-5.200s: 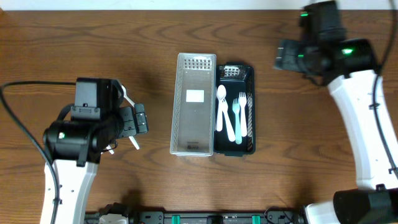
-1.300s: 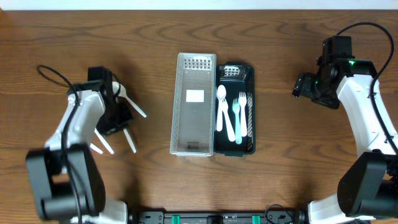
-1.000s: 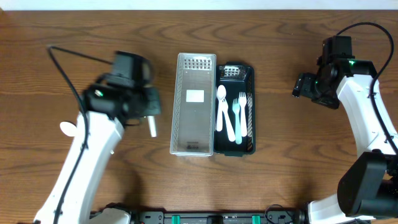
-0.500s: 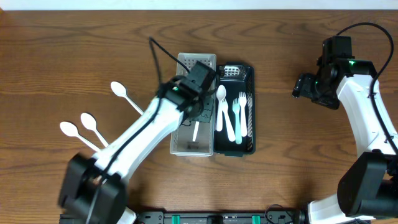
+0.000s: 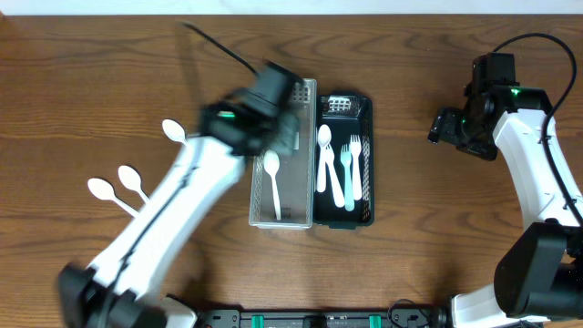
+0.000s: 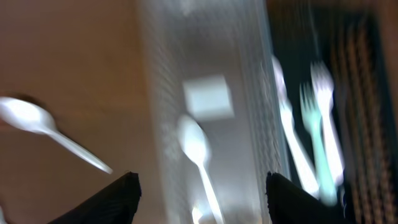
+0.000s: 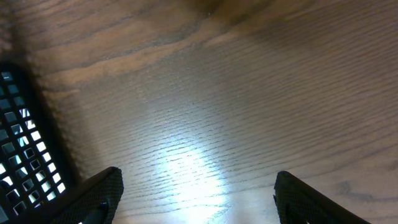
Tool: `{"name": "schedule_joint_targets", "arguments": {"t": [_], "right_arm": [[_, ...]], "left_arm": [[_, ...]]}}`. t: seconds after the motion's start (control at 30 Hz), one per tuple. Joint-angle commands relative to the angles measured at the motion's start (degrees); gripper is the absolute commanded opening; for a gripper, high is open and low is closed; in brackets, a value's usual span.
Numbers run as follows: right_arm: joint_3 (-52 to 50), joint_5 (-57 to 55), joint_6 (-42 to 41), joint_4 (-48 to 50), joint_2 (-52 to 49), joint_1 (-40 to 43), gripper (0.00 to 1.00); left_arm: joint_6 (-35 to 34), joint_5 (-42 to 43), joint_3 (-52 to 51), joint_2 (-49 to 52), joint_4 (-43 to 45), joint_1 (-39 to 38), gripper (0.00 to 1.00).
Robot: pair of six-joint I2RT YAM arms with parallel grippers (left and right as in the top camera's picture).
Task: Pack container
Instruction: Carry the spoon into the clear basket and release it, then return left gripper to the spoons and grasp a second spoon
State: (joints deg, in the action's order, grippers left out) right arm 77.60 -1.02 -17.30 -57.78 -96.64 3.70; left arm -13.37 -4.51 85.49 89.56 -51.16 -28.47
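One spoon (image 5: 271, 182) packed, three spoons (image 5: 132, 180) left on the table (image 5: 91, 64)
The packed spoon lies in the clear bin (image 5: 255, 208) beside the black tray (image 5: 368, 182). The left gripper (image 6: 200, 190) hovers above the bin, spread wide and empty; the right gripper (image 7: 199, 196), also wide and empty, sits well apart

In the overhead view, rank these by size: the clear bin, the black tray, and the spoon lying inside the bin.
1. Clear bin, only slightly larger than the tray.
2. Black tray.
3. Spoon, by far the smallest.
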Motion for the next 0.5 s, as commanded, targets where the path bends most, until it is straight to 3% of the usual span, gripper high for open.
{"name": "schedule_joint_targets", "arguments": {"t": [0.0,0.1,0.17,0.47], "right_arm": [[0.1,0.0,0.7,-0.1,0.1,0.4,0.81],[0.1,0.0,0.7,-0.1,0.1,0.4,0.81],[0.1,0.0,0.6,0.0,0.1,0.4,0.81],[0.1,0.0,0.7,0.0,0.1,0.4,0.80]], "left_arm": [[-4.0,-4.1,1.6,-2.5,-0.1,9.8,0.69],[-11.3,-3.2,1.5,-0.4,-1.0,19.0,0.79],[-14.1,-0.9,1.5,2.2,-1.0,24.3,0.81],[-16.5,11.2,1.5,18.2,3.2,35.5,0.87]]}}
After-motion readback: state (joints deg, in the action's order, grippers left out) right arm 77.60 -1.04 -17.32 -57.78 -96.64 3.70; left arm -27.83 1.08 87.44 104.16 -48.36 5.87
